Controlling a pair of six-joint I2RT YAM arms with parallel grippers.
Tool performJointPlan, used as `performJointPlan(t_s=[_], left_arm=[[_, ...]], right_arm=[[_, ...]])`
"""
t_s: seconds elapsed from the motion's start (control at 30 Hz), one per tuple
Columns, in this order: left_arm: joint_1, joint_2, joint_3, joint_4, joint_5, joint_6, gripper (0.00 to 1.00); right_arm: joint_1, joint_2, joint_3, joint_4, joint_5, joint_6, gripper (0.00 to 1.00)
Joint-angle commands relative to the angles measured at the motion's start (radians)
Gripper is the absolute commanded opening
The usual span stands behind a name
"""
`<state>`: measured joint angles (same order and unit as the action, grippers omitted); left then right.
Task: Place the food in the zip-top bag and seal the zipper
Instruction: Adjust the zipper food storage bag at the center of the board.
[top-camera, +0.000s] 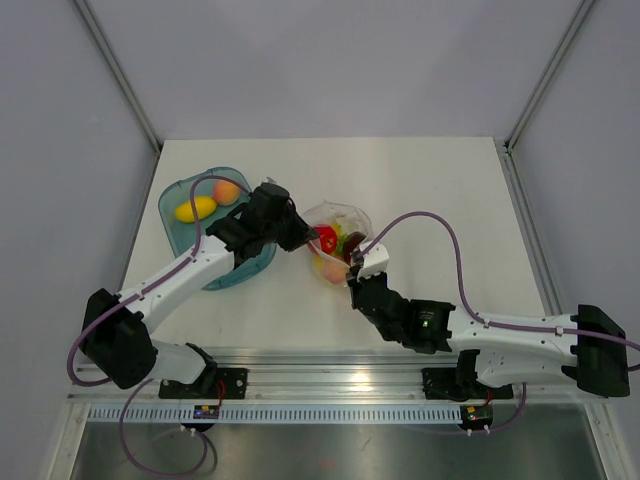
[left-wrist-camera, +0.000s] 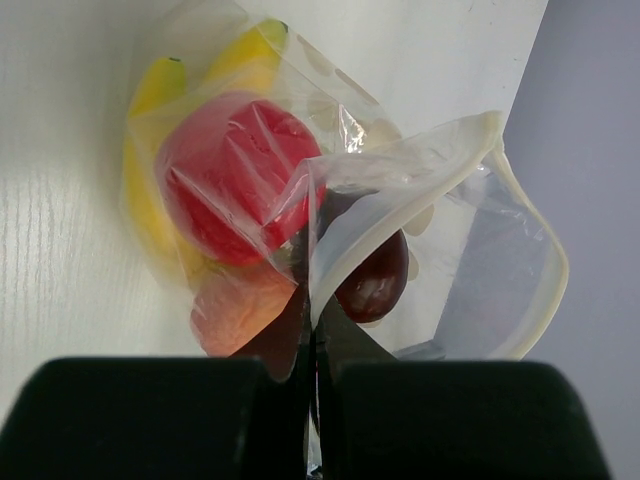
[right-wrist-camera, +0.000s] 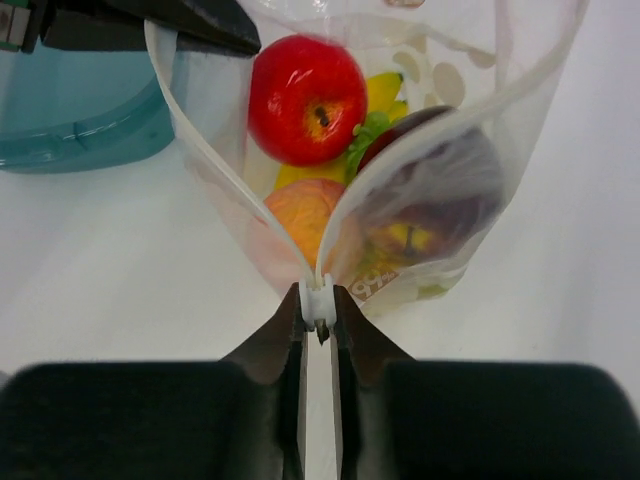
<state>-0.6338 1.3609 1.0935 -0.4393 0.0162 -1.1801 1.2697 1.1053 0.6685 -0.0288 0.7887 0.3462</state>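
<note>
The clear zip-top bag (top-camera: 340, 228) lies mid-table with its mouth gaping. Inside it are a red apple (right-wrist-camera: 305, 100), a banana bunch (left-wrist-camera: 160, 85), a peach (right-wrist-camera: 303, 215) and a dark plum (left-wrist-camera: 375, 280). My left gripper (left-wrist-camera: 312, 322) is shut on one edge of the bag's mouth, on the tray side. My right gripper (right-wrist-camera: 318, 306) is shut on the small white slider of the zipper (right-wrist-camera: 318, 298) at the near end of the mouth. From there the two white zipper strips spread apart. Its fingertips (right-wrist-camera: 345, 310) press the slider from both sides.
A teal tray (top-camera: 181, 235) sits at the left of the bag under the left arm. It holds a yellow lemon-like piece (top-camera: 196, 208) and an orange peach (top-camera: 226, 191). White table surrounds the bag, with grey walls behind.
</note>
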Motion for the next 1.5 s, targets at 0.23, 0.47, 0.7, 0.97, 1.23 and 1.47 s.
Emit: performJointPlan(t_s=[0.23, 0.47, 0.7, 0.97, 1.23, 1.47], left_arm=[[-0.010, -0.028, 0.020, 0.060, 0.042, 0.034, 0.32], [0.016, -0.120, 0.043, 0.069, 0.024, 0.290, 0.74], [0.010, -0.143, 0.161, 0.123, 0.348, 0.877, 0.63], [-0.073, -0.189, 0.146, 0.130, 0.671, 1.216, 0.66], [-0.257, 0.003, 0.264, -0.202, 0.520, 1.425, 0.68], [-0.276, 0.030, 0.227, -0.230, 0.406, 1.456, 0.56]], right_arm=[[0.007, -0.044, -0.026, 0.194, 0.130, -0.042, 0.00], [-0.045, -0.227, -0.066, 0.133, -0.021, -0.125, 0.00], [-0.079, -0.424, -0.104, -0.041, -0.167, -0.211, 0.00], [-0.081, -0.444, -0.072, -0.135, -0.177, -0.193, 0.00], [-0.089, -0.421, -0.073, -0.129, -0.189, -0.193, 0.00], [-0.144, -0.420, -0.092, -0.100, -0.190, -0.207, 0.00]])
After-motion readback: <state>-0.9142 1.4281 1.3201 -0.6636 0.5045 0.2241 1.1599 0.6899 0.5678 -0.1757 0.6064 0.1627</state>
